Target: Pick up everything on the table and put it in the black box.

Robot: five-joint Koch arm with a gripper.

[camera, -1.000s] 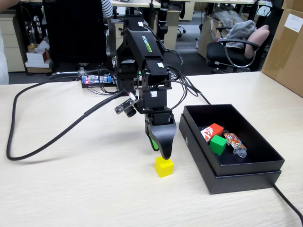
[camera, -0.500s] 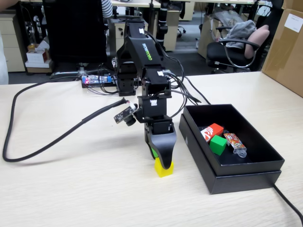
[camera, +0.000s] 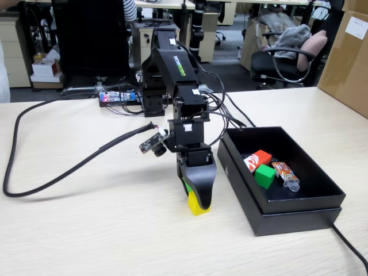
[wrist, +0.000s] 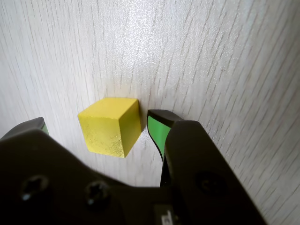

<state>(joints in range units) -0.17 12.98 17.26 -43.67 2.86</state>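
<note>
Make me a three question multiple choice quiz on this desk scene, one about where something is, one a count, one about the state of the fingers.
1. Where is the yellow cube?
A. in the black box
B. on the table between the fingers
C. on the office chair

2. How many things lie in the black box?
A. one
B. three
C. five

3. How do the fingers stand?
A. open around the cube
C. shut on a cable
B. out of view

Answers:
1 B, the wrist view shows the cube on the table with a finger on each side.
2 B, red-and-white packet, green cube and candy wrapper.
3 A, a gap shows on the left of the cube in the wrist view.
</note>
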